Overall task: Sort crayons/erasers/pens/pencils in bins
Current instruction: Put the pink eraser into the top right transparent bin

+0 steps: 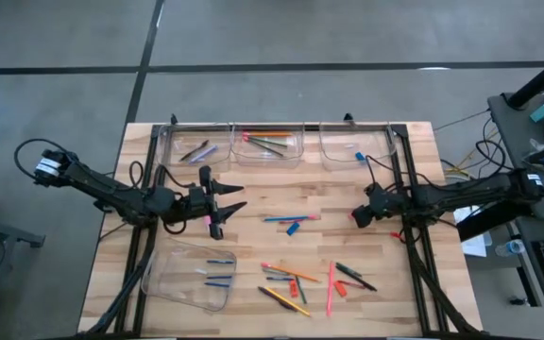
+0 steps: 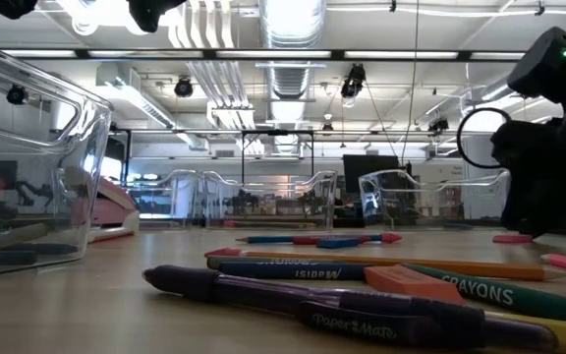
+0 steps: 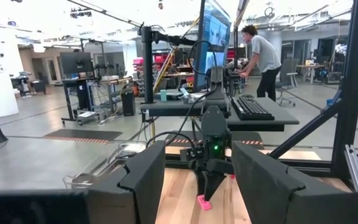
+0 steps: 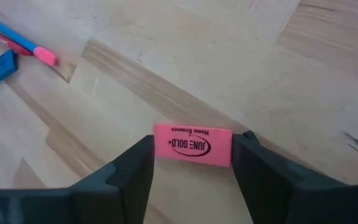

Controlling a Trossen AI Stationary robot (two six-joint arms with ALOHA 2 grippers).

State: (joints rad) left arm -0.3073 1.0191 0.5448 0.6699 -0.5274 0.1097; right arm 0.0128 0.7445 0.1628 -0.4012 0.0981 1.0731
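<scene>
A pink eraser [image 4: 192, 146] lies flat on the wood table, right of centre, with my right gripper [image 4: 192, 155] down over it. My left gripper [image 1: 220, 203] hovers open above the table's left half, nothing between its fingers [image 3: 148, 171]. Three clear bins [image 1: 270, 144] line the far edge and a fourth bin [image 1: 189, 274] sits near left; all but the far right one hold a few sticks. A blue pencil [image 1: 286, 218] and a blue eraser [image 1: 293, 228] lie at the centre. More pencils, pens and crayons [image 1: 300, 283] lie scattered near the front edge. My right gripper has the pink eraser's two short ends [image 4: 160, 144] between its two fingers, one finger at each end. The fingers slant down from the table's right side. The eraser lies flat on the wood, printed face up.
Black frame rails [image 1: 404, 170] run along the table's far edge and down both sides. Bare wood stretches between the centre pencil and the far bins. A person works at a desk [image 3: 263, 53] beyond the table.
</scene>
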